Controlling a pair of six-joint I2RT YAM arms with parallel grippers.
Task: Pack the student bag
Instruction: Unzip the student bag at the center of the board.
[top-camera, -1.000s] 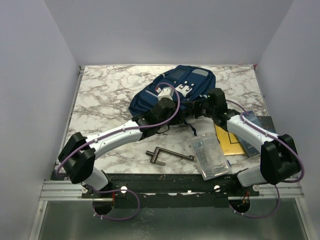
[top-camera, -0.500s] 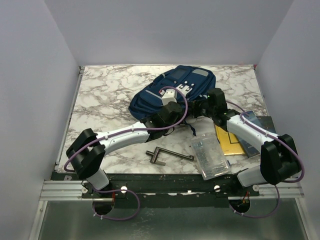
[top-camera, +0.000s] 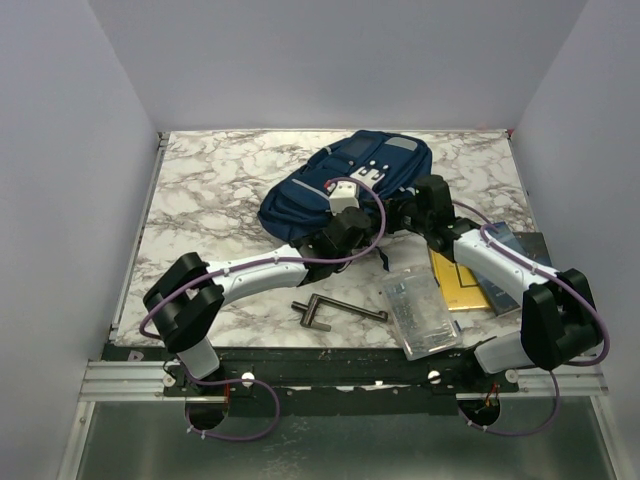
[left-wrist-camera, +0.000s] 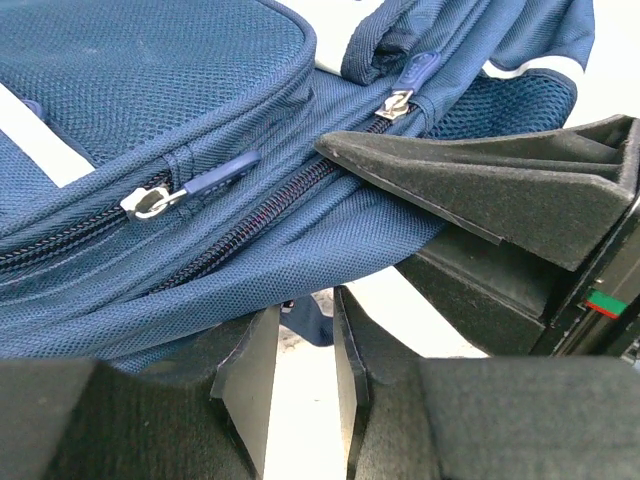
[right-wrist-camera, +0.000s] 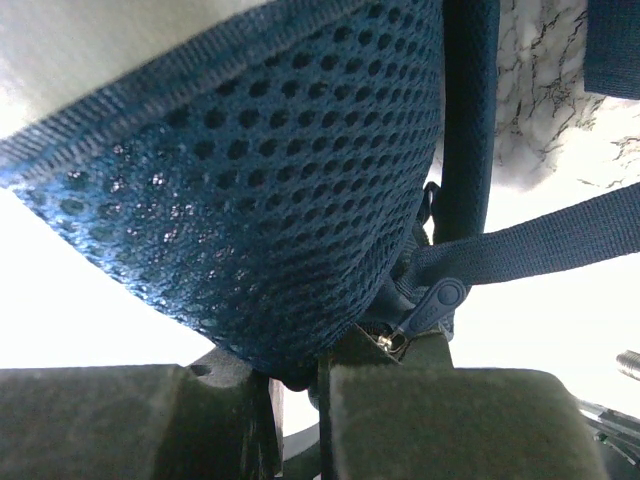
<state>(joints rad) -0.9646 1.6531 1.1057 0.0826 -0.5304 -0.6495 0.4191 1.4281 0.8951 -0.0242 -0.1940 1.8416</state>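
The student bag (top-camera: 330, 185) is a navy backpack lying at the back middle of the marble table. In the left wrist view its zipped side (left-wrist-camera: 150, 120) fills the frame, with a zipper pull (left-wrist-camera: 190, 185) on the front pocket. My left gripper (top-camera: 350, 225) sits low at the bag's near edge, fingers slightly apart (left-wrist-camera: 305, 315) with nothing between them. My right gripper (top-camera: 402, 213) is at the bag's right near corner, shut on the blue mesh fabric (right-wrist-camera: 290, 200); a zipper pull (right-wrist-camera: 432, 305) lies just beside its jaws. The right gripper's black finger (left-wrist-camera: 500, 185) shows close in the left wrist view.
A clear plastic case (top-camera: 425, 312) lies near the right front. A yellow book (top-camera: 462, 285) and a dark flat item (top-camera: 515, 245) lie partly under the right arm. A black L-shaped tool (top-camera: 335, 308) lies in the front middle. Bag straps (right-wrist-camera: 520, 245) trail toward the front.
My left arm has swung right a little, turning its gripper at about the same spot by the bag's near edge. The right arm and the bag have stayed in place.
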